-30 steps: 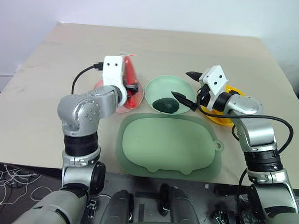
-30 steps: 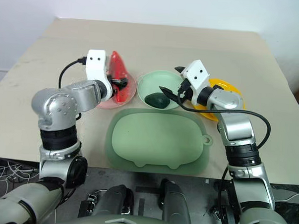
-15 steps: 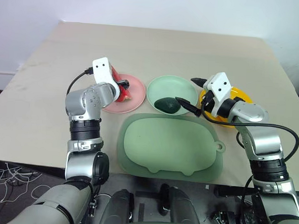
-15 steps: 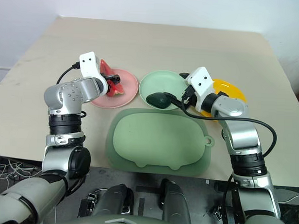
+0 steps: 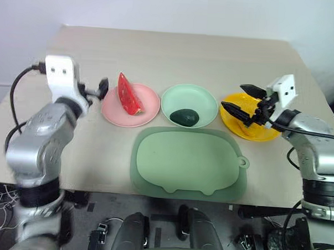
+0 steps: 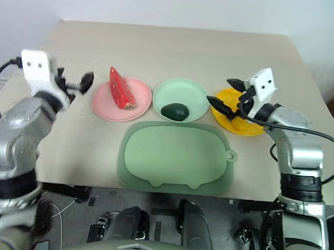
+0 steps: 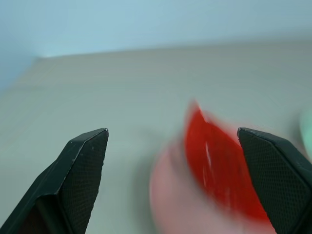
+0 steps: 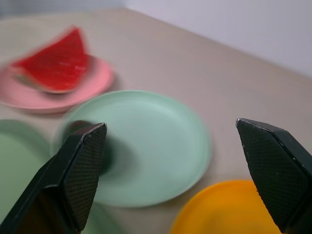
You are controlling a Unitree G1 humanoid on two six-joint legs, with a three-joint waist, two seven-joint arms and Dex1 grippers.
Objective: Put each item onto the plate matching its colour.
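Three plates sit behind the mat (image 5: 189,162): red wedge (image 5: 128,94) on pink plate (image 5: 148,108), avocado (image 5: 184,117) on green plate (image 5: 204,99). Yellow plate (image 5: 234,117) probably holds something, hidden by the right gripper (image 5: 243,99), fingers apart. Left gripper (image 6: 85,81) spread wide, empty, beside the pink plate.

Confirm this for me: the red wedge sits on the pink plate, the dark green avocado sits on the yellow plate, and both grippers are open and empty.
One thing is wrong. The dark green avocado sits on the mint green plate, not the yellow plate, as the left eye view shows. The rest stands: the red wedge is on the pink plate, and the left gripper and right gripper are open and empty.
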